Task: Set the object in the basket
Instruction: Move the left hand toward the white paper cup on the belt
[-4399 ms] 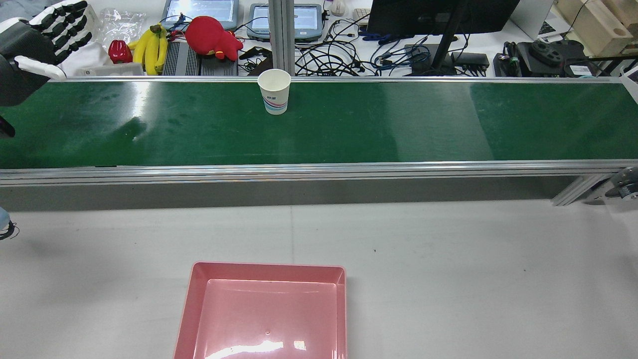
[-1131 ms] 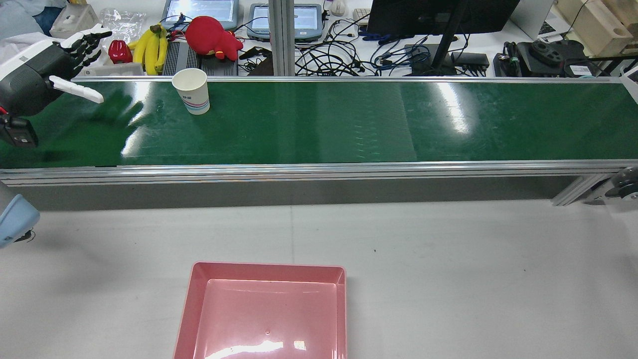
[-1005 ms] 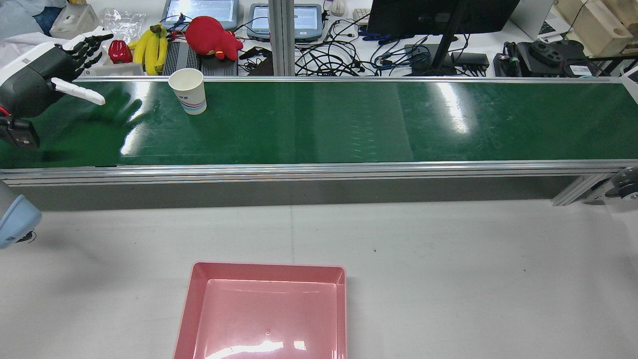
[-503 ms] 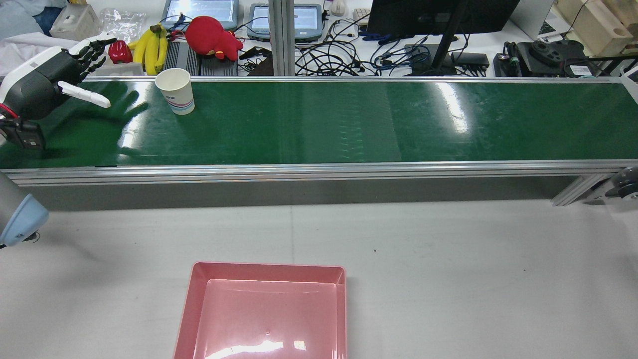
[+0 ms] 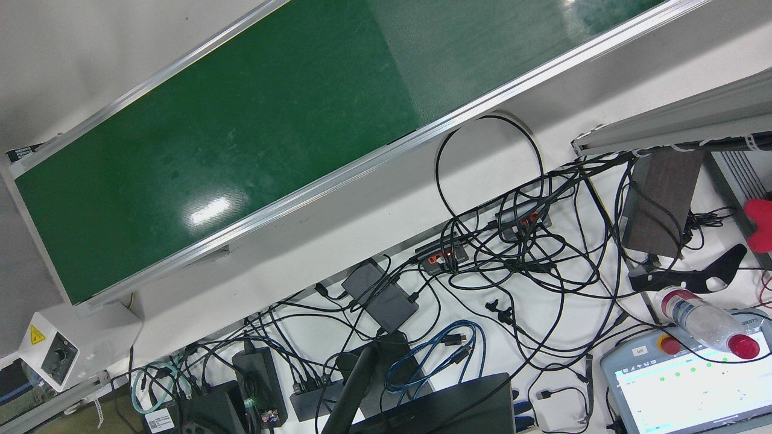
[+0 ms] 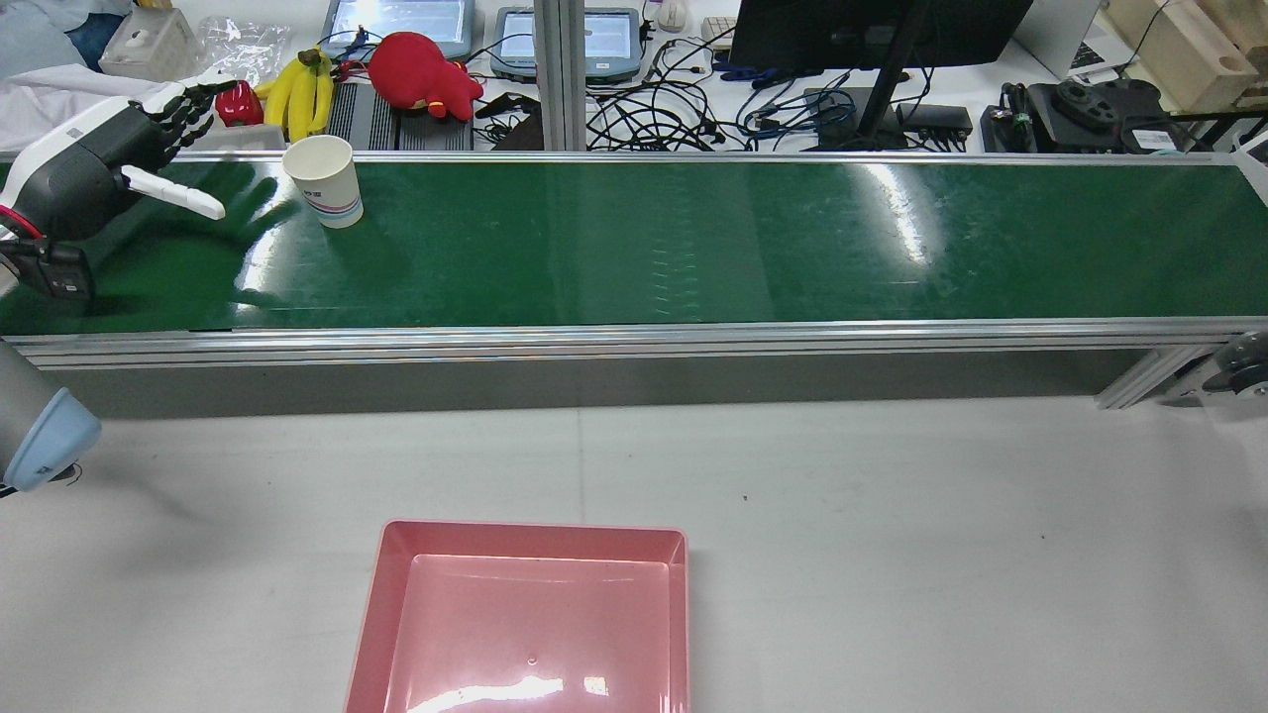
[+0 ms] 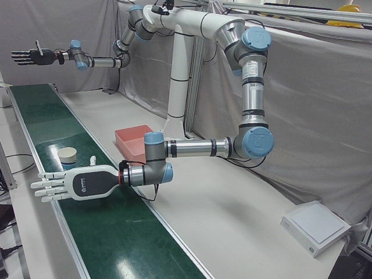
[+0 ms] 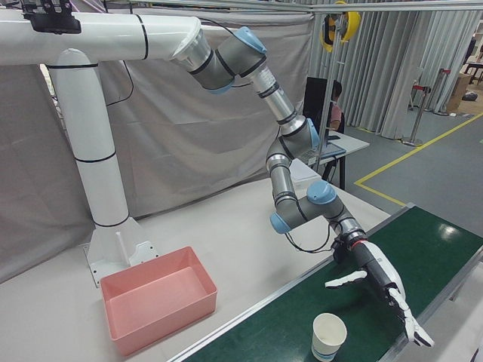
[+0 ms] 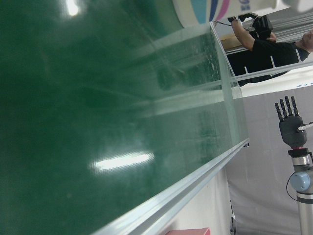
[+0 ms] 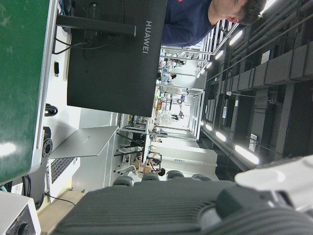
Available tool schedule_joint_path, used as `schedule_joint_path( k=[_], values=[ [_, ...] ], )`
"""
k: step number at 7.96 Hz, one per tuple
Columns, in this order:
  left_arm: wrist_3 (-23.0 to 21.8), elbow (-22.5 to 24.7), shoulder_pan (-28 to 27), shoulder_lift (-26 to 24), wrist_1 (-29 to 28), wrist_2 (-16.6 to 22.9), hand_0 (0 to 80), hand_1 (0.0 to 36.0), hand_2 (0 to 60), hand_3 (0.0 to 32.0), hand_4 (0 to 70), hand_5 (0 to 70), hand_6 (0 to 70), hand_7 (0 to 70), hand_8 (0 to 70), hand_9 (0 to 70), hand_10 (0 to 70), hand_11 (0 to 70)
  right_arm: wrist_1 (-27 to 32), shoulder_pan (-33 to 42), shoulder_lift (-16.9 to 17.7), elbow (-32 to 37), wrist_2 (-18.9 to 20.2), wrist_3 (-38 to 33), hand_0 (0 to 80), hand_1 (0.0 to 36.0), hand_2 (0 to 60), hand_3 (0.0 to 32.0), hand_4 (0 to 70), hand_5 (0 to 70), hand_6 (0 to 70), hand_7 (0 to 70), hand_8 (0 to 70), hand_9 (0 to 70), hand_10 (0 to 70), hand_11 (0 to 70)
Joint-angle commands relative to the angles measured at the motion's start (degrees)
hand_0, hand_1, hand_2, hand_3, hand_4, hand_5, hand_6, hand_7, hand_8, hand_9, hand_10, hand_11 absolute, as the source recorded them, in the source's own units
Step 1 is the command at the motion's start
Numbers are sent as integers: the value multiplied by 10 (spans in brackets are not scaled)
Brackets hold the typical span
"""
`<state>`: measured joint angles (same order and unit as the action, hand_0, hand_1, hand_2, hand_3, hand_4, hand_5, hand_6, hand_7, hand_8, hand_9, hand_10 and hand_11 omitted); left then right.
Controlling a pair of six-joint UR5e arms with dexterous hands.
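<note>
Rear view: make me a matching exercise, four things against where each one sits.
Things
1. paper cup
2. pink basket
3. left hand
4. bananas

Places
A. on the grey table, near edge of the view
B. on the cluttered desk beyond the belt
C. upright on the green belt, near its far rail
D. open above the belt's left end, fingers spread towards the cup

Pairs: 1-C, 2-A, 3-D, 4-B

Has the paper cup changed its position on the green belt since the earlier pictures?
Yes. The paper cup has travelled leftward along the belt, from beside the grey post toward the left hand.
</note>
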<state>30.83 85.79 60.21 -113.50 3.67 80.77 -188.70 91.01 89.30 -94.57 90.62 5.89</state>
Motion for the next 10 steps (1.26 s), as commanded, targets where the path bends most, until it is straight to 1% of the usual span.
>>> schedule_joint_path(
  k=[1, 3, 4, 5, 6, 8, 9, 10],
  values=[
    [6, 0, -6, 0, -1, 0, 547, 118, 0, 18, 6, 184, 0, 0, 0, 0, 14, 40, 0, 0, 0, 0, 0, 0, 0, 0, 0, 0, 0, 0, 0, 0, 0, 0, 0, 0],
    [3, -1, -5, -1, -1, 1, 546, 116, 0, 6, 20, 187, 0, 0, 0, 0, 19, 47, 0, 0, 0, 0, 0, 0, 0, 0, 0, 0, 0, 0, 0, 0, 0, 0, 0, 0],
    [-7, 0, -4, -1, -4, 3, 543, 115, 0, 14, 11, 187, 0, 0, 0, 0, 22, 52, 0, 0, 0, 0, 0, 0, 0, 0, 0, 0, 0, 0, 0, 0, 0, 0, 0, 0],
    [-19, 0, -4, -1, -6, 3, 545, 117, 0, 14, 16, 190, 0, 0, 0, 0, 23, 53, 0, 0, 0, 0, 0, 0, 0, 0, 0, 0, 0, 0, 0, 0, 0, 0, 0, 0],
    [-19, 1, -4, -3, -4, 3, 552, 119, 0, 8, 19, 194, 0, 0, 0, 0, 21, 50, 0, 0, 0, 0, 0, 0, 0, 0, 0, 0, 0, 0, 0, 0, 0, 0, 0, 0],
    [-14, 0, -4, -3, -3, 4, 556, 124, 0, 6, 26, 192, 0, 0, 0, 0, 19, 48, 0, 0, 0, 0, 0, 0, 0, 0, 0, 0, 0, 0, 0, 0, 0, 0, 0, 0],
    [-1, -1, -4, -2, 0, 4, 559, 127, 0, 4, 27, 193, 0, 0, 0, 0, 19, 48, 0, 0, 0, 0, 0, 0, 0, 0, 0, 0, 0, 0, 0, 0, 0, 0, 0, 0],
    [1, -1, -5, -2, 0, 4, 554, 124, 0, 4, 26, 196, 0, 0, 0, 0, 19, 48, 0, 0, 0, 0, 0, 0, 0, 0, 0, 0, 0, 0, 0, 0, 0, 0, 0, 0]
  ],
)
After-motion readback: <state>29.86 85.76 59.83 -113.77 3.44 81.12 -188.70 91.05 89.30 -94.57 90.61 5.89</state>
